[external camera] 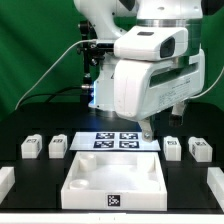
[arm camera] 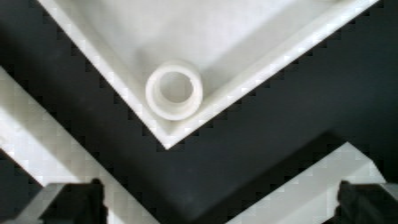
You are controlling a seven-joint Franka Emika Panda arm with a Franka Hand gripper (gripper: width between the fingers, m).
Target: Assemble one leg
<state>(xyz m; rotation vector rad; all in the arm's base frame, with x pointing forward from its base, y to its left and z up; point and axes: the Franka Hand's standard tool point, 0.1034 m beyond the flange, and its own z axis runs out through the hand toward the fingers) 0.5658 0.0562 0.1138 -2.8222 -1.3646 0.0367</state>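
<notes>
Your fingers [arm camera: 71, 203] stand apart and hold nothing, near a corner of the tray [external camera: 85, 200] with its round hole [arm camera: 173, 88]. The leg [external camera: 172, 147] lies loose on the surface [external camera: 40, 170], 1 of 4 beside the tray. I judge nothing is done yet: picking and mounting remain.

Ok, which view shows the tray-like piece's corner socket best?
Wrist view: the round socket sits close and clear in the corner. The exterior view shows the whole tray-like piece, but the sockets look small.

White leg [external camera: 31, 147], black-white tags; white tray [external camera: 110, 172]; black table [external camera: 35, 185]; green backdrop [external camera: 30, 50].
</notes>
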